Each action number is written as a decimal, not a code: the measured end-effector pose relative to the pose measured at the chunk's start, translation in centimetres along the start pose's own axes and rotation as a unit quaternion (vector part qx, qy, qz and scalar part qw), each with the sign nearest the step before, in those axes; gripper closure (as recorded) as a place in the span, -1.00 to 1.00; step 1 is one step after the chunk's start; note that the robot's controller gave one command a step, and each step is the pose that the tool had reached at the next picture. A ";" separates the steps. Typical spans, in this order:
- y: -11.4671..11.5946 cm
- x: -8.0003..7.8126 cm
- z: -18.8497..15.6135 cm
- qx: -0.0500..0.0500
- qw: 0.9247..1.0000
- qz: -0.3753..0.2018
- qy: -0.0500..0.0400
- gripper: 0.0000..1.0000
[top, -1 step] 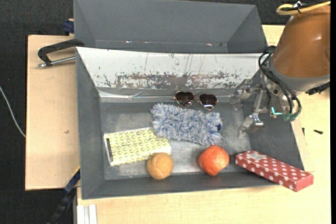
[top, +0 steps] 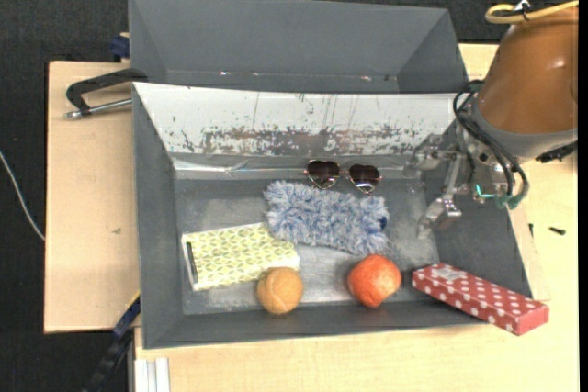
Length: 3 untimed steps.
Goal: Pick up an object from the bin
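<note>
My gripper (top: 448, 200) hangs at the right side of the bin, close to the right wall and above the floor, with nothing seen in it. Below it a long red box with white dots (top: 478, 296) lies along the front right corner. A red-orange round fruit (top: 374, 280) sits to the lower left of the gripper. A fluffy blue-and-white cloth (top: 326, 216) lies to its left in the middle of the bin. A pair of heart-shaped sunglasses (top: 343, 173) rests by the back wall.
A tan round fruit (top: 279, 289) sits at the front, and a yellow-green patterned box (top: 234, 254) lies at the front left. Bare floor shows between the cloth and the gripper. The arm's orange cover hangs over the bin's right rim.
</note>
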<state>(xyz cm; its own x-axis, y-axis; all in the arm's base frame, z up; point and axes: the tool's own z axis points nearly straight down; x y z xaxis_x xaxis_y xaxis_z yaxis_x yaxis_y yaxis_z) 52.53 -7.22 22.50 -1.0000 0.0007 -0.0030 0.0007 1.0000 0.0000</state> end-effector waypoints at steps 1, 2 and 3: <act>1.3 0.7 2.1 0.001 0.999 -0.045 -0.004 -1.00; 9.4 -1.8 12.2 -0.001 0.994 -0.110 -0.001 1.00; 9.4 -1.8 12.2 -0.001 0.994 -0.110 -0.001 1.00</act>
<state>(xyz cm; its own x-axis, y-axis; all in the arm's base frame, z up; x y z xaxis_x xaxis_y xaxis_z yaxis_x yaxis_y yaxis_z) 54.34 2.18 10.33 -0.9758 -0.2186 -0.0049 -0.2186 0.9758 0.0010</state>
